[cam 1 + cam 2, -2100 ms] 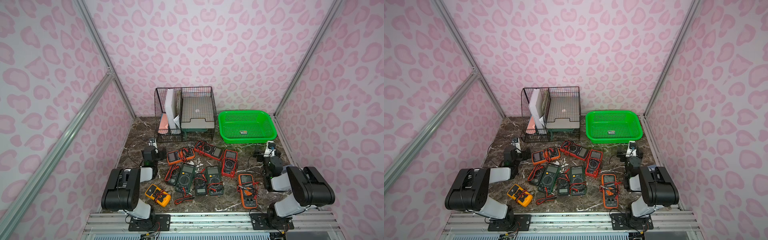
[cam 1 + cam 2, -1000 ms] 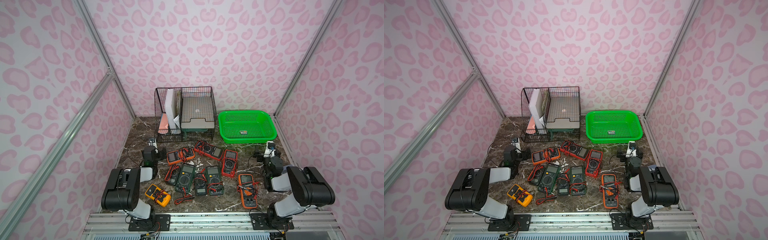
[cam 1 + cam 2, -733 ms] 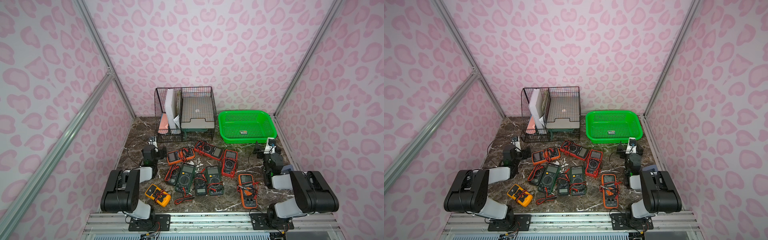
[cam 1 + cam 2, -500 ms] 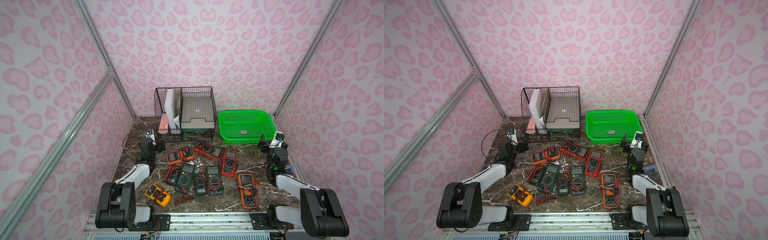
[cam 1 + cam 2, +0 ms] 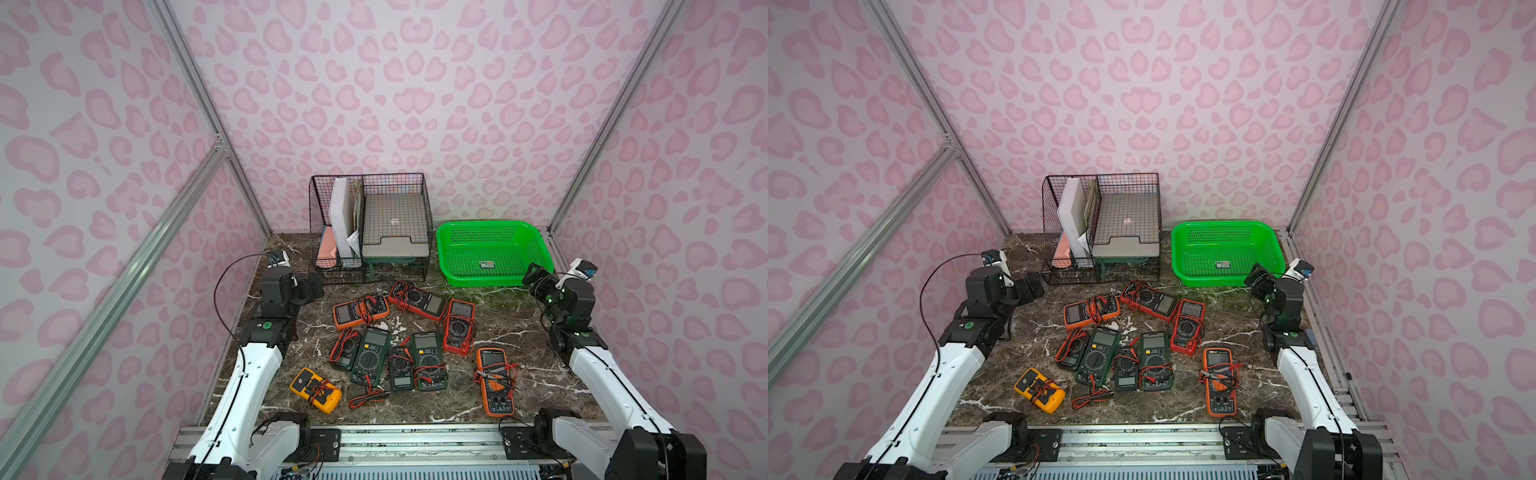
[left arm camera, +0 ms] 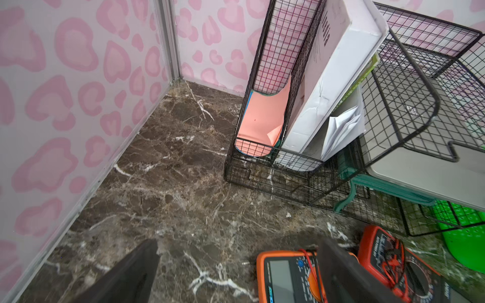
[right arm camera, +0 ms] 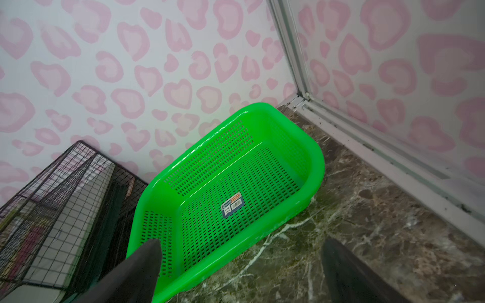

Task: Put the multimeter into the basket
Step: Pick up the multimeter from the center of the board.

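Note:
Several multimeters lie in a loose cluster mid-table in both top views: an orange one [image 5: 360, 311], a red one [image 5: 459, 326], a green one [image 5: 370, 355], a yellow one [image 5: 316, 390] and another orange one [image 5: 494, 386] nearest the front. The bright green basket [image 5: 478, 232] [image 5: 1225, 235] stands at the back right, holding only a label. My left gripper [image 5: 309, 286] [image 6: 238, 246] hovers open at the left, just left of the orange multimeter [image 6: 286, 278]. My right gripper [image 5: 536, 276] [image 7: 241, 244] hangs open over the basket's [image 7: 210, 157] front right corner. Neither holds anything.
A black wire-mesh organiser [image 5: 370, 224] with papers and a grey laptop stands at the back centre, left of the basket and close to my left gripper. Red and black test leads [image 5: 365, 399] trail around the meters. Pink patterned walls close in on three sides.
Both arms have unfolded from their low rest pose and risen, mostly straight up: the left gripper more than the right. Both stayed open; the meters have not moved.

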Available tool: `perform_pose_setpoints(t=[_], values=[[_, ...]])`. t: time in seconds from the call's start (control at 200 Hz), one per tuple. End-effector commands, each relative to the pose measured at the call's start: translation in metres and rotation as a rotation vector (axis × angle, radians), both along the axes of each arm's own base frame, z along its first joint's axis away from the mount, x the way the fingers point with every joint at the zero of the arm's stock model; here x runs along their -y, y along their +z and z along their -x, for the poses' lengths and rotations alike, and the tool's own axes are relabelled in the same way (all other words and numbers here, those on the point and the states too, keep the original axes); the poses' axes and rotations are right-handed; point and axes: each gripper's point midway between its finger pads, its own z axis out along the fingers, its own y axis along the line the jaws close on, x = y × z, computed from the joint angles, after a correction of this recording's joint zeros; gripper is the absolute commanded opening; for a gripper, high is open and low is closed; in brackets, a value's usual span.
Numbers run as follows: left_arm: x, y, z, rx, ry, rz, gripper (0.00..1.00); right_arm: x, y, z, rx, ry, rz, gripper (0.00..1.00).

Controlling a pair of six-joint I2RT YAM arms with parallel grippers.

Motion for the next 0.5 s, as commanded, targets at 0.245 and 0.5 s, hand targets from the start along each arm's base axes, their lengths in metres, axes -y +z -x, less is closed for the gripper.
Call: perform_pose_setpoints(t=[0.245,0.5], values=[[0.036,-0.032,0.064,-0.331,-0.052,0.245,0.99,-0.058,-0.012,-0.001,-0.234,0.294,-0.093,0.99],[0.059,-0.030,0.077,-0.403,-0.096,0.316,0.99,-0.085,-0.039,0.033,-0.462,0.412,-0.039,0.96]])
